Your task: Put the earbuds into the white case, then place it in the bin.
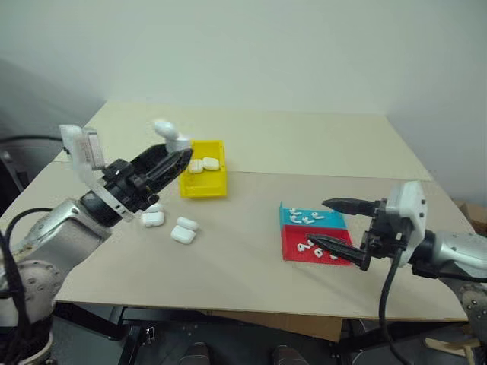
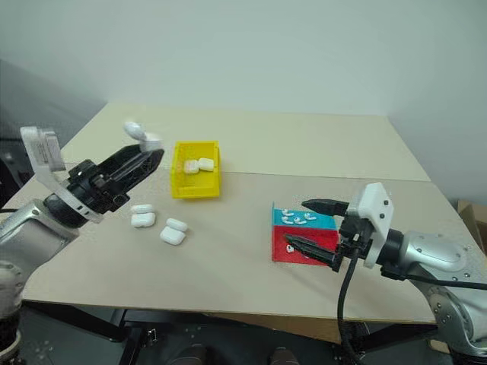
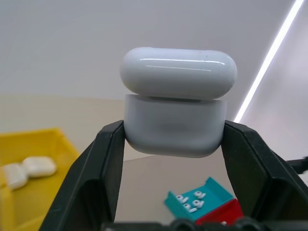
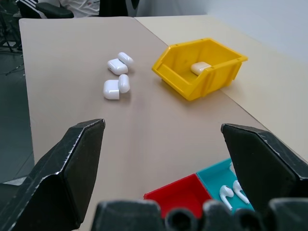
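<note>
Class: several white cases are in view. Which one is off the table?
The white case clamped in the left gripper, lid open, raised above the table; others lie on it or in the yellow bin.

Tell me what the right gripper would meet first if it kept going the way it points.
Probably nothing near: the open right gripper points level, across the red tray and blue tray, above bare table. The loose cases lie below its line. Depth is uncertain.
</note>
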You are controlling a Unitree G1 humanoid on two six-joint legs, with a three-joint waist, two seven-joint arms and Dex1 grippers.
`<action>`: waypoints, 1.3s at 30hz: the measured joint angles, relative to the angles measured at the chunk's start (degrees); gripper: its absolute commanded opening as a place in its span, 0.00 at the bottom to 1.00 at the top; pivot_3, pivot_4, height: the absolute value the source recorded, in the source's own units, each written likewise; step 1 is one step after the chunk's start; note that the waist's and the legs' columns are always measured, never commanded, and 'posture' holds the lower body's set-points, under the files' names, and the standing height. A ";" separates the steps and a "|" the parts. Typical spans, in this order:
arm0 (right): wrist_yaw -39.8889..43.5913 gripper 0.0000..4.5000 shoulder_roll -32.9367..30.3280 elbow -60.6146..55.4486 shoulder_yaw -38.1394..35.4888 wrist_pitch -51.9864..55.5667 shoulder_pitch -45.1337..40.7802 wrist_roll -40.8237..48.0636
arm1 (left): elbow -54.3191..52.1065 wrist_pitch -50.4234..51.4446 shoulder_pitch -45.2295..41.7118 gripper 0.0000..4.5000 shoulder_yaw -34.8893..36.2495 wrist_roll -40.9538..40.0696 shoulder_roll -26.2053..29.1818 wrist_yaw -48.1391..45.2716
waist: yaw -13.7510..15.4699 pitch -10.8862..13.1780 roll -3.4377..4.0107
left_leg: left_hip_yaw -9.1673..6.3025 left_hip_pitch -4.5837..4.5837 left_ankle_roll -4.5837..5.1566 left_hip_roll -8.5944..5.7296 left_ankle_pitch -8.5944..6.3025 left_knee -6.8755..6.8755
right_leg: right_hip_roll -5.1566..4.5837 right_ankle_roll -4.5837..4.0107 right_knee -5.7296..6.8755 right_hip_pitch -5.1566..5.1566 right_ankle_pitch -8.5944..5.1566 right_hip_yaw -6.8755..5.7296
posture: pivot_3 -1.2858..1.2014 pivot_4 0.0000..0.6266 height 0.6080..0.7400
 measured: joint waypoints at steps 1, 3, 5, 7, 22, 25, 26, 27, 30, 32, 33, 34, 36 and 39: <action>-0.37 1.00 0.23 -0.16 0.39 -0.17 -0.41 -0.40 | 2.79 -1.32 -1.53 0.61 -1.27 1.48 -1.41 -7.60 | -0.03 0.00 0.00 | -0.01 -0.04 0.01 0.01 0.00 0.00 | 0.01 0.07 0.01 -0.03 0.04 -0.01 | 0.52 0.24 1.00; -0.80 1.00 0.74 -0.31 1.50 -0.43 -1.68 -0.99 | 7.31 -2.67 -4.21 0.61 -3.17 3.02 -3.14 -18.11 | -0.16 0.00 0.00 | -0.03 -0.08 0.02 0.02 0.01 0.01 | 0.02 0.14 0.02 -0.07 0.07 -0.02 | 0.52 0.24 1.00; -0.81 1.00 1.10 -0.50 2.21 -0.81 -2.17 -1.20 | 11.34 -3.51 -6.79 0.61 -4.91 4.57 -4.52 -27.87 | -0.42 0.00 0.00 | -0.03 -0.12 0.04 0.02 -0.01 0.01 | 0.02 0.16 0.02 -0.10 0.06 -0.02 | 0.52 0.24 1.00; -0.86 1.00 1.09 -0.56 2.57 -0.86 -2.88 -1.44 | 15.04 -4.17 -9.09 0.61 -6.62 6.60 -5.63 -35.96 | -0.66 0.00 0.00 | -0.04 -0.17 0.08 0.02 -0.03 0.02 | 0.02 0.18 0.05 -0.13 0.06 -0.01 | 0.52 0.24 1.00; 2.30 0.87 -17.32 0.42 22.70 16.75 -22.64 -10.68 | 18.06 -2.76 -12.33 0.61 -12.93 13.02 -13.25 -53.47 | -2.08 0.00 0.00 | -0.06 -0.26 0.22 0.08 -0.09 0.18 | 0.06 0.21 0.21 -0.32 0.03 0.05 | 0.52 0.24 1.00; 5.11 0.63 -18.81 2.93 28.07 18.80 -26.66 -14.07 | 16.68 -2.92 -9.50 0.61 -12.90 14.63 -13.93 -51.80 | -2.11 0.00 0.00 | -0.06 -0.29 0.26 0.10 -0.12 0.18 | 0.07 0.20 0.21 -0.36 0.01 0.03 | 0.52 0.24 1.00; 6.06 0.56 -18.80 3.88 30.61 19.18 -28.09 -15.57 | 16.17 -3.14 -8.65 0.61 -12.81 15.28 -14.09 -51.35 | -2.10 0.00 0.00 | -0.05 -0.30 0.26 0.09 -0.12 0.18 | 0.06 0.20 0.21 -0.37 0.01 0.03 | 0.52 0.24 1.00; 6.83 0.56 -18.74 4.63 33.00 19.51 -29.18 -17.20 | 15.47 -3.38 -7.93 0.61 -12.88 16.18 -14.36 -50.88 | -2.10 0.00 0.00 | -0.05 -0.32 0.26 0.09 -0.12 0.19 | 0.06 0.20 0.21 -0.39 0.01 0.04 | 0.52 0.24 1.00; 8.98 0.56 -18.60 7.08 38.58 19.53 -31.51 -21.85 | 13.52 -4.43 -5.93 0.61 -12.95 17.74 -15.53 -49.40 | -2.06 0.00 0.00 | -0.04 -0.34 0.26 0.09 -0.12 0.20 | 0.06 0.20 0.21 -0.41 0.01 0.04 | 0.52 0.24 1.00; 10.72 0.56 -18.43 9.74 41.27 18.73 -32.80 -25.08 | 12.25 -4.71 -4.48 0.61 -12.80 18.27 -16.26 -48.03 | -2.02 0.00 0.00 | -0.04 -0.34 0.26 0.09 -0.12 0.20 | 0.06 0.20 0.23 -0.43 0.01 0.04 | 0.52 0.24 1.00; 11.46 0.56 -18.29 10.79 42.07 17.96 -33.28 -26.52 | 11.71 -4.87 -3.84 0.61 -12.65 18.40 -16.51 -47.44 | -1.99 0.00 0.00 | -0.03 -0.33 0.26 0.09 -0.12 0.20 | 0.06 0.20 0.23 -0.42 0.01 0.04 | 0.52 0.24 1.00; 12.15 0.56 -18.06 11.79 42.49 16.98 -33.58 -27.64 | 11.23 -5.11 -3.26 0.61 -12.56 18.64 -16.70 -47.13 | -1.95 0.00 0.00 | -0.04 -0.33 0.26 0.09 -0.12 0.20 | 0.06 0.20 0.23 -0.42 0.01 0.04 | 0.52 0.24 1.00; 14.28 0.56 -17.50 14.39 43.83 13.01 -33.80 -30.83 | 10.67 -5.60 -2.33 0.61 -12.53 19.22 -17.28 -46.57 | -1.84 0.00 0.00 | -0.04 -0.32 0.26 0.09 -0.12 0.21 | 0.06 0.21 0.23 -0.41 0.01 0.04 | 0.52 0.24 1.00; 16.30 0.56 -16.22 18.57 46.48 4.37 -33.75 -36.33 | 10.03 -6.66 -1.44 0.61 -12.41 19.86 -17.69 -45.63 | -1.87 0.00 0.01 | -0.03 -0.31 0.26 0.09 -0.12 0.22 | 0.06 0.21 0.25 -0.41 0.01 0.04 | 0.52 0.24 1.00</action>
